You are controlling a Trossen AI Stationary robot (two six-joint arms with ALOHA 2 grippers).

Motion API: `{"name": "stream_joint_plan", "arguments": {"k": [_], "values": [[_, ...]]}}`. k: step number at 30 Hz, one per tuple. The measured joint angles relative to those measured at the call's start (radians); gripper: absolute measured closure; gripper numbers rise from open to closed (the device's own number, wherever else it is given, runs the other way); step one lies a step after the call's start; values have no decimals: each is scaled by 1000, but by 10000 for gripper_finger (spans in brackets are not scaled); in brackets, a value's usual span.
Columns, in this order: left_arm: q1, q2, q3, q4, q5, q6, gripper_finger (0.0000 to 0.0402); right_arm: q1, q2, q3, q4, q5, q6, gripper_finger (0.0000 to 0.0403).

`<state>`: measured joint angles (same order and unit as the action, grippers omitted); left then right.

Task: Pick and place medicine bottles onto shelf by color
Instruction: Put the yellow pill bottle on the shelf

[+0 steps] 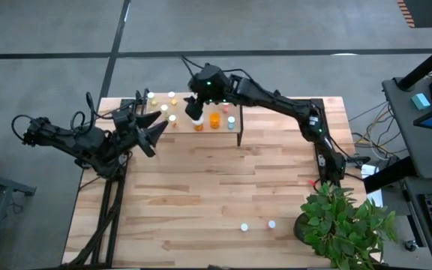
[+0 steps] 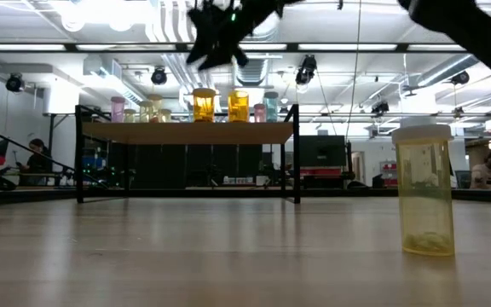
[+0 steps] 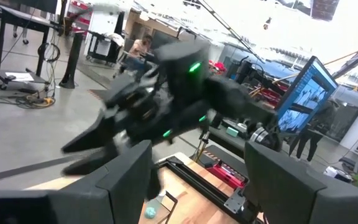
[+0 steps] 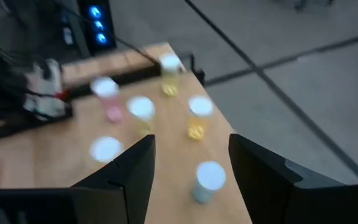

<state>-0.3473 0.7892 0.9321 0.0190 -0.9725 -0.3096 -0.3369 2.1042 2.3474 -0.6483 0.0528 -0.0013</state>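
In the high view the shelf (image 1: pixel 235 120) sits near the upper middle of the frame, at the far edge of the worktop (image 1: pixel 216 187). Medicine bottles stand on it in a loose row: pale-capped ones toward the left end (image 1: pixel 172 97), two orange ones (image 1: pixel 214 120) near the middle, and a bluish one (image 1: pixel 231 120) toward the right end. The right gripper (image 1: pixel 194 111) hangs over the shelf's middle, just above the bottles; in the right wrist view its two dark fingers (image 4: pixel 135 168) stand apart with nothing between them, so it is released, and several white-capped bottles (image 4: pixel 211 180) show on the board beyond them. That picture is smeared, so which bottle lies directly under the gripper cannot be told.

The left gripper (image 1: pixel 147 127) waits at the upper left of the high view, beside the shelf's left end, with its fingers (image 3: pixel 126 174) spread and empty.

Two more white-capped bottles (image 1: pixel 244 226) stand near the lower edge of the high view, left of a potted plant (image 1: pixel 343 221). In the low view one yellowish bottle (image 2: pixel 424 189) stands close to the camera at the right, and the shelf with its row of bottles fills the middle distance.
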Motion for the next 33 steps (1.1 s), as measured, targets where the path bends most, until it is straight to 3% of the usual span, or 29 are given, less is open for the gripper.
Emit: {"name": "stream_joint_plan", "arguments": {"k": [14, 27, 33], "values": [[0, 40, -1, 0, 36, -22, 162, 160, -189, -62, 67, -39, -84, 209], [0, 88, -1, 4, 104, -52, 162, 239, -514, -622, 349, -35, -31, 222], [0, 111, -1, 24, 115, -55, 162, 247, -635, -773, 424, -26, 6, 223]]}}
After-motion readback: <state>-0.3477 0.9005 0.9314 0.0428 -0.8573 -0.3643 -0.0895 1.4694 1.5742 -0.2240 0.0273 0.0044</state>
